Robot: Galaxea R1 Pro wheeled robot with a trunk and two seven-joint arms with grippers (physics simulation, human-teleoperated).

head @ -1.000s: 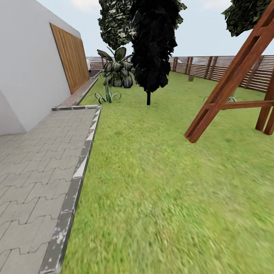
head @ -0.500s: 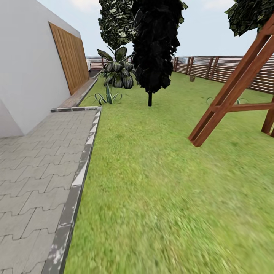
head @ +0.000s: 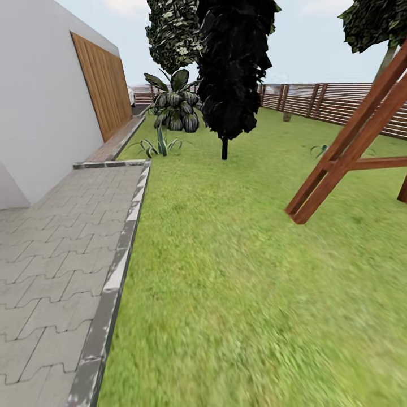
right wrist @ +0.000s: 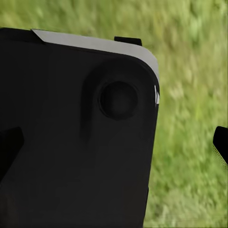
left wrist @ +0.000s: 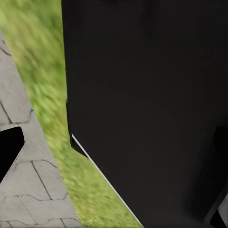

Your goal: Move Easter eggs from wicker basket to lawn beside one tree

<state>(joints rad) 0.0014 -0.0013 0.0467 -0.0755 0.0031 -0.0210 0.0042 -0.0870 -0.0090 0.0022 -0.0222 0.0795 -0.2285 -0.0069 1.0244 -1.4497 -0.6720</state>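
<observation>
While I roll across the lawn (head: 237,271), no egg or basket has come into sight, so by my reckoning the whole task is ahead: finding the basket, emptying it, setting three eggs by one tree. On the grass stand a dark-leaved tree (head: 232,68) and a timber frame (head: 345,164), with a paved path (head: 51,254) along its left side. Dark robot bodywork blocks both wrist cameras; either hand's opening I cannot tell.
</observation>
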